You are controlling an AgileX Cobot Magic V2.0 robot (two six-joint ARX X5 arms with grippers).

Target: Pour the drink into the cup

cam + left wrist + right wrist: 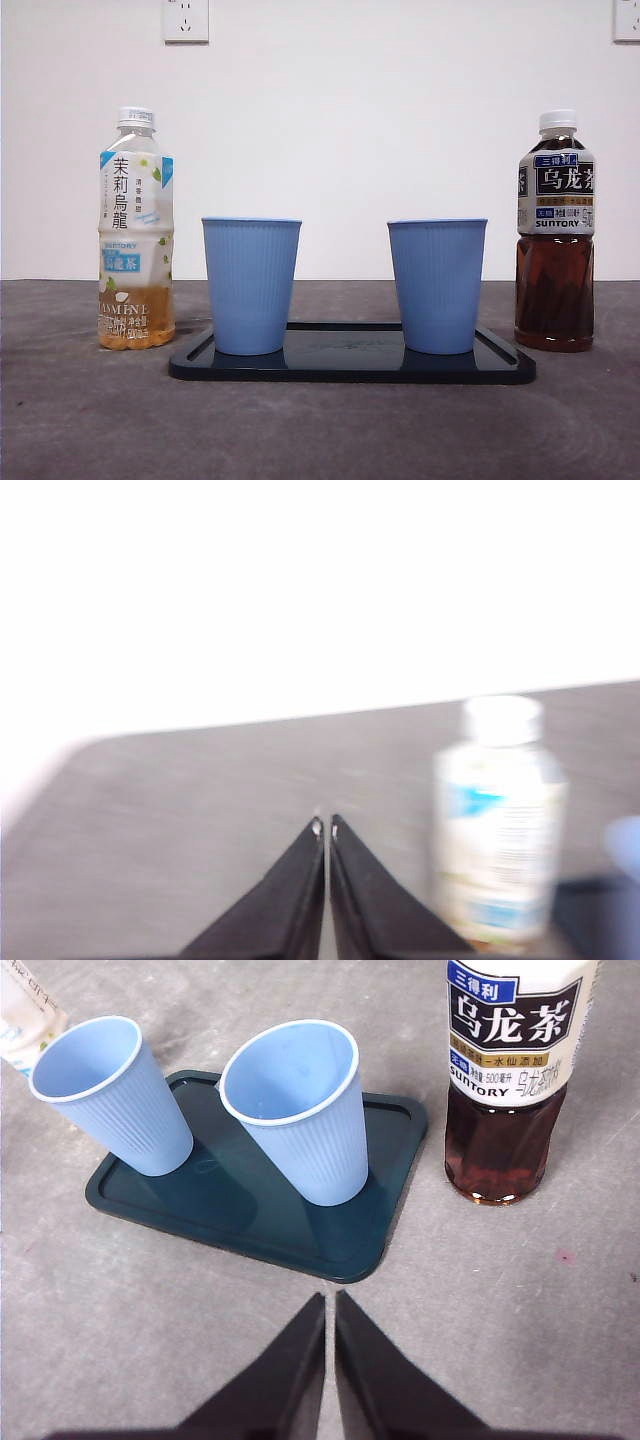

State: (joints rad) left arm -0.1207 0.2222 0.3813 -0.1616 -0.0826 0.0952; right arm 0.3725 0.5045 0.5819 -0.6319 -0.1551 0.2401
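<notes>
Upright, two cups (251,285) on tray (352,372).

**Grey table, one tray, two bottles**

A grey, slightly mottled table (90,420) carries everything. On it lies a dark tray (350,368) with rounded corners, flat and centred. Off the tray's one end stands a jasmine tea bottle (135,235), upright, capped, with only a little pale liquid at the bottom. Off the other end stands an oolong tea bottle (555,235), upright, capped, filled with dark brown tea. Both bottles rest directly on the table, just beside the tray.
</notes>
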